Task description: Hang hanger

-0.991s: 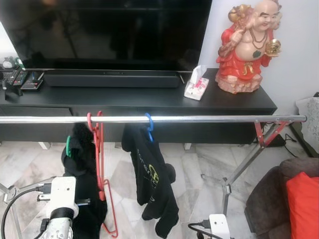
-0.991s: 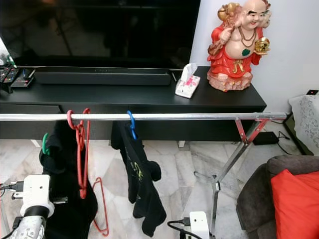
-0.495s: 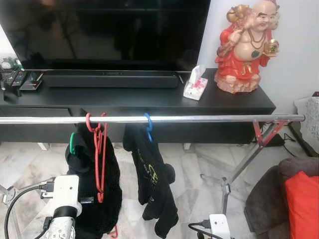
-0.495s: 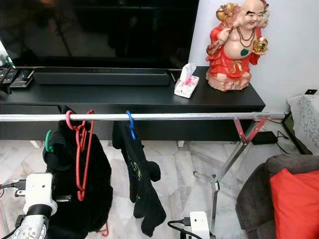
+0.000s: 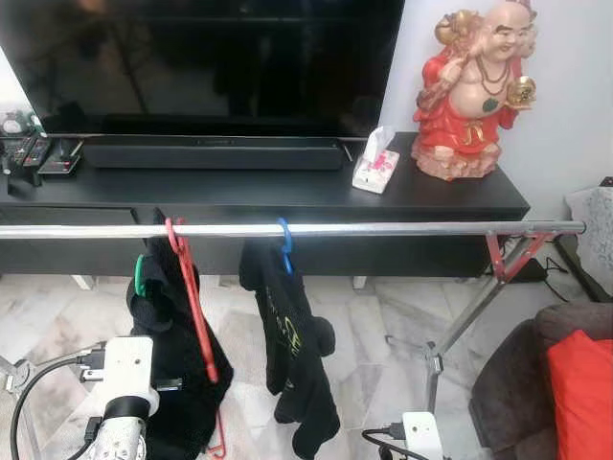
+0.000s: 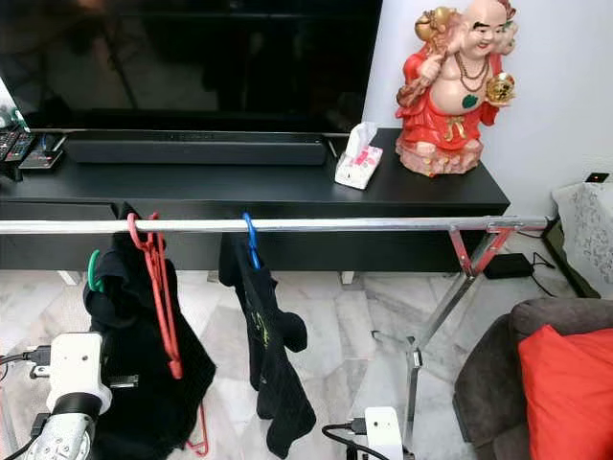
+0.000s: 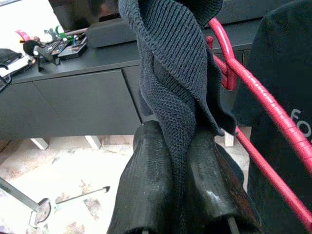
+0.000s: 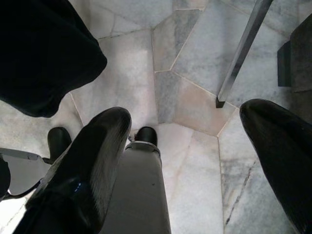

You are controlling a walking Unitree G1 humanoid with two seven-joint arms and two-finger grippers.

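Note:
A steel clothes rail spans the room in front of a black TV bench. One red hanger hangs from its left part, slanting down to the right. Beside it a green hanger hook carries a dark knitted garment. My left gripper is shut on a fold of that garment, low at the left below the rail, with a red hanger close by. A blue hanger holds a black T-shirt. My right gripper hangs open over the floor, holding nothing.
The rail's folding leg stands at the right. A dark sofa with a red cushion is at the lower right. On the bench sit a tissue box, a red statue, a soundbar and remotes. The floor is marble tile.
The red hanger and the dark garment have swung: bunched and bulging right half a second ago, they now slant down to the right. The black T-shirt sways slightly.

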